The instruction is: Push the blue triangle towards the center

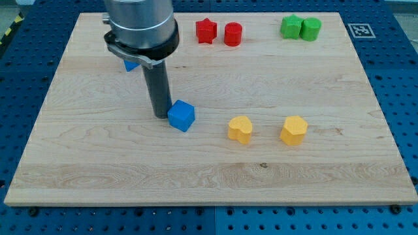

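A blue block point(131, 64), mostly hidden behind the arm at the view's upper left, shows only a small corner; its shape cannot be made out. A blue cube point(181, 115) sits left of the board's middle. My tip point(160, 115) rests on the board just left of the blue cube, touching or nearly touching its left side. The tip is well below the hidden blue block.
A red star point(206, 31) and a red cylinder point(233, 34) sit at the top middle. Two green blocks point(291, 27) point(311, 29) sit at the top right. A yellow heart-like block point(240, 129) and a yellow hexagon point(294, 130) lie right of the cube. The wooden board point(209, 176) is edged by blue pegboard.
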You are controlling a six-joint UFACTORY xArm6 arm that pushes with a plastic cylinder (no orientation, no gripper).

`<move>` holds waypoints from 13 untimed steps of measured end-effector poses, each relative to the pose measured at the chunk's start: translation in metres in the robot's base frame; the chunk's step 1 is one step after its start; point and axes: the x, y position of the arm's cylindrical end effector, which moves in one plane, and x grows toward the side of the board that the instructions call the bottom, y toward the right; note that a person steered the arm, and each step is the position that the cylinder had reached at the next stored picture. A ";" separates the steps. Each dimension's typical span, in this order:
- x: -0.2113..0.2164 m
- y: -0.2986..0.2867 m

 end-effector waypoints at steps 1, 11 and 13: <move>0.006 0.008; -0.123 -0.155; -0.140 -0.080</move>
